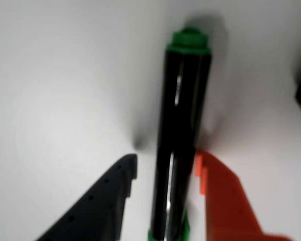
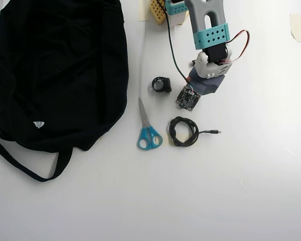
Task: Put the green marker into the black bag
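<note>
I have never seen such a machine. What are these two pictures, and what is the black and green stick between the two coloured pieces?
It is a small robot arm on a white table. One camera looks down from above; the other rides on the arm's wrist.

The wrist view shows the gripper, one black finger and one orange, standing around the green marker. Whether they squeeze it cannot be told.

From above you see the black bag, blue-handled scissors, a coiled black cable and a small black ring-shaped object. The arm hides the marker there.
</note>
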`<state>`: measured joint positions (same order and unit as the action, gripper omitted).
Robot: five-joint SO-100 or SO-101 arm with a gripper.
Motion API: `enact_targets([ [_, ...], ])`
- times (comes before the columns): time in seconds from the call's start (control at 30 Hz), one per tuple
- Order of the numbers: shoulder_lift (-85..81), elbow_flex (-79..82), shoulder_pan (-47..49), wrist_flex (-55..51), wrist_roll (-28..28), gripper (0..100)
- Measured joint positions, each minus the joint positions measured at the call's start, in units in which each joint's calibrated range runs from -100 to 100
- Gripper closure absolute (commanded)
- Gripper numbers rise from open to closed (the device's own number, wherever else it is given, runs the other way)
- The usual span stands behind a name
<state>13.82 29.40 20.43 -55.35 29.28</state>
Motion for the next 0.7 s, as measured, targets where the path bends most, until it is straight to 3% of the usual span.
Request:
enact_targets([
  [0.7, 0.2, 0.0, 0.0, -0.9, 0.0, 90],
])
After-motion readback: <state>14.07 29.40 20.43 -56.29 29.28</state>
